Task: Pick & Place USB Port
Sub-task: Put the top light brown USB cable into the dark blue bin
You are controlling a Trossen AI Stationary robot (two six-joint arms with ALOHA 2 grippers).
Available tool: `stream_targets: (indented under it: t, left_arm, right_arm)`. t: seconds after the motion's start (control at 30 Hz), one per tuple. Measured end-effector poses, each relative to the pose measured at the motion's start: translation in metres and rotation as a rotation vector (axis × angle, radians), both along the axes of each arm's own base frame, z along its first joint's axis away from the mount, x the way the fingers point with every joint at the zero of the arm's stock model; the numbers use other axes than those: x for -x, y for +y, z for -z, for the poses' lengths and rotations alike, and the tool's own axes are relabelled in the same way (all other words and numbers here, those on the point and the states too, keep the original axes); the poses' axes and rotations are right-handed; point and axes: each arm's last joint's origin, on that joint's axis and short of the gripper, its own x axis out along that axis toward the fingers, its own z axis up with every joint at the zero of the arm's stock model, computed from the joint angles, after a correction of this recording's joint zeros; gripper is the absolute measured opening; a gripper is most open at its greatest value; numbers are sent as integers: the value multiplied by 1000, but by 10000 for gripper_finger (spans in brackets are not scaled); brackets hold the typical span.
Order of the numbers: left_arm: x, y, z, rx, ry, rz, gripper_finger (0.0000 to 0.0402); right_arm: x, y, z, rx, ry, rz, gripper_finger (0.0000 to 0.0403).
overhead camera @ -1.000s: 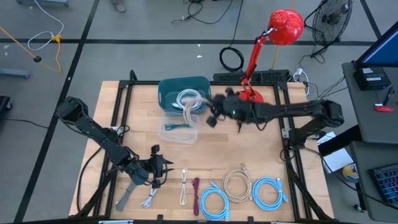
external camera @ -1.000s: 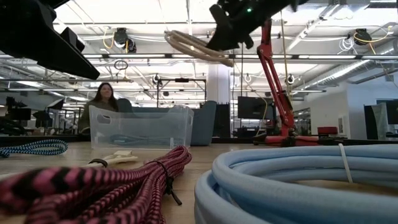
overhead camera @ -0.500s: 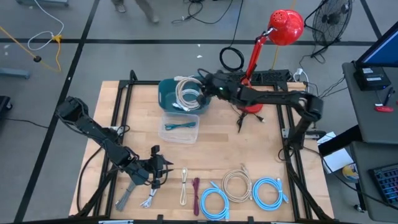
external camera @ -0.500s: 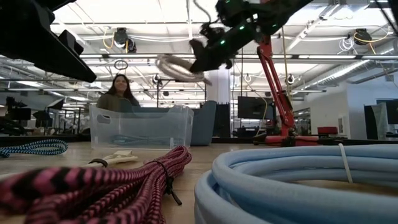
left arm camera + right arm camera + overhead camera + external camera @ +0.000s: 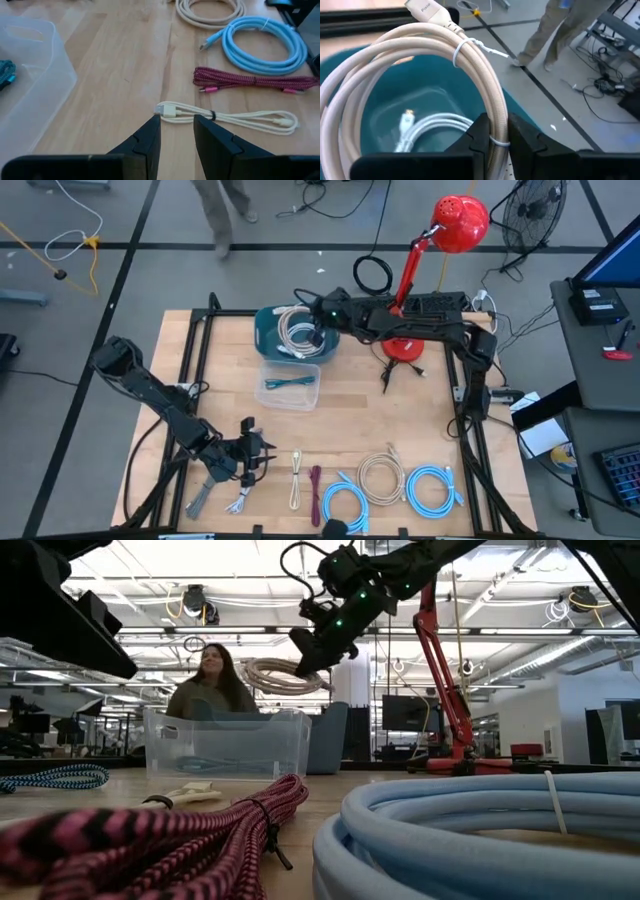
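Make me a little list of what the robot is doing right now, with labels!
right hand: shut on the beige cable coil, above the teal bin
in the teal bin: a white cable
left hand: open, near the table's front, over a cream cable
clear bin: holds a teal cable

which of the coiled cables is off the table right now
The beige coiled cable pinched in the right gripper, hanging above the teal bin. The other coils, such as the two light blue coils, lie on the table's near edge.
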Motion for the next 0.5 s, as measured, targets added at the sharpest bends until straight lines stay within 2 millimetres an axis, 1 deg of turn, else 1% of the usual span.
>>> stream_targets:
  t: [0.1, 0.23, 0.5]
  left_arm:
    - [0, -1, 1, 3, -6, 2, 120]
    - [0, -2, -1, 7, -17, 1, 120]
    - [-1, -2, -1, 0, -23, 6, 120]
  right_arm:
    - [4, -6, 2, -15, 29, 12, 36]
    - [9, -13, 5, -67, 35, -19, 36]
    - [11, -16, 6, -68, 46, -20, 36]
